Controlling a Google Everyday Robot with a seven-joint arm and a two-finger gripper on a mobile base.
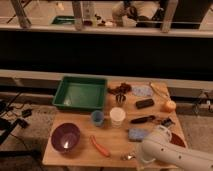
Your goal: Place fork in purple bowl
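Note:
The purple bowl [65,137] stands at the front left of the wooden table [82,155], upright and with nothing in it. A small shiny piece of the fork [127,156] shows at the table's front edge, right of the bowl. My white arm [167,152] reaches in from the bottom right, and its end sits just right of the fork. My gripper [140,158] is at that end, mostly hidden by the arm.
An orange stick [100,146] lies between bowl and fork. A blue cup [97,118], a white cup [117,116] and a green tray [80,92] stand behind. A blue sponge [137,134], a black-handled utensil [142,119] and an orange ball [170,106] are on the right.

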